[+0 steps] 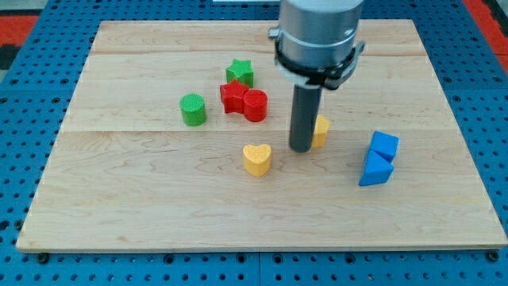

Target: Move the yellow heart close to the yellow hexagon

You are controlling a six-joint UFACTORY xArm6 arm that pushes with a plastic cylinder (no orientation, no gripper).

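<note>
The yellow heart (256, 159) lies near the middle of the wooden board (143, 199). The yellow hexagon (321, 131) sits to its upper right, largely hidden behind my rod. My tip (301, 148) rests on the board between the two, touching or almost touching the hexagon's left side and a short gap to the right of the heart.
A green star (240, 72), a red star (232, 97) and a red cylinder (255, 105) cluster above the heart. A green cylinder (193, 109) stands to their left. A blue cube (384, 146) and a blue triangular block (375, 170) sit at the right.
</note>
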